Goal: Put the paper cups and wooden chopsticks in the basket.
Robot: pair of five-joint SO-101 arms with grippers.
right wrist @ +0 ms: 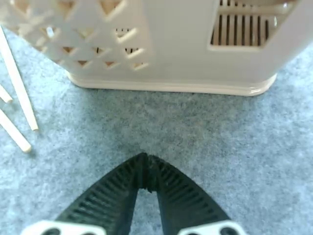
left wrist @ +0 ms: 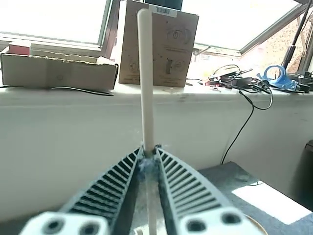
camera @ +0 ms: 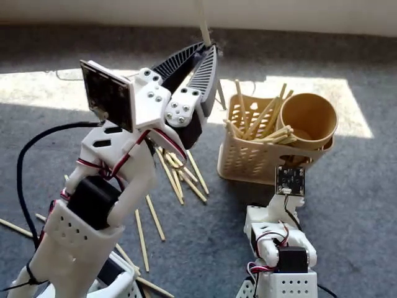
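Left gripper [left wrist: 149, 151], chopstick [left wrist: 145, 73] pinched at its tips

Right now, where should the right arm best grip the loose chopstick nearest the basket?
Likely at its middle, from above, jaws set across it: the chopstick lies flat on the carpet beside the basket, thin and long.

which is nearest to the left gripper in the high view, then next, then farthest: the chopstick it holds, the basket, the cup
1. The chopstick: clamped in the left gripper, sticking up past its tips.
2. The basket: down on the carpet, to the gripper's right.
3. The cup: in the basket, at the end away from this gripper.
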